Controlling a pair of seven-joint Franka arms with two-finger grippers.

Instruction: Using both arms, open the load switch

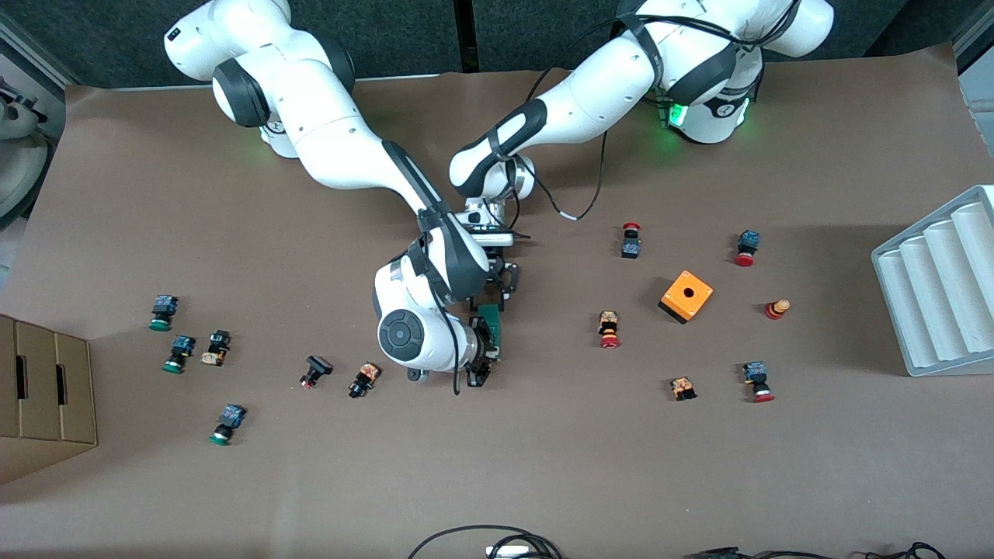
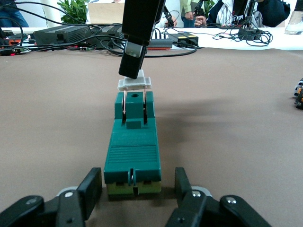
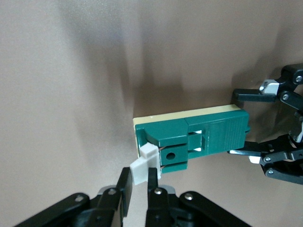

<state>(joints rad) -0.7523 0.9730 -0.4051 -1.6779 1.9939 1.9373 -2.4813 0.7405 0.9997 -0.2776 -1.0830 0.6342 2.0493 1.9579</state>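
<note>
Lying nearest the front camera, at the tabletop's (image 1: 543, 481) edge: loose black cables (image 1: 485, 541), well clear of the work. Sitting mid-tabletop, flat, under the two wrists: the load switch (image 2: 132, 153), dark green on a pale base, white tab (image 3: 143, 164) at the end nearer the front camera. Bracketing the other end: left claw (image 2: 135, 189), part open around the block's sides and not clamping it. Pinching the white tab: right claw (image 3: 137, 189), nearly shut on it, reaching down from above. Probably pulling the tab next while the body is being bracketed. Risking a slip off the tab, since only the fingertips are catching a small smooth piece; risking also the whole block lifting or skidding while the left claw is sitting open around the base; risking a wrist collision, both arms crowding over one spot. Scattered well apart toward both ends: red-capped and green-capped push buttons (image 1: 609, 330), an orange cube (image 1: 686, 296), a grey ridged tray (image 1: 940, 287), a cardboard box (image 1: 46, 396). Nothing standing in the way.
</note>
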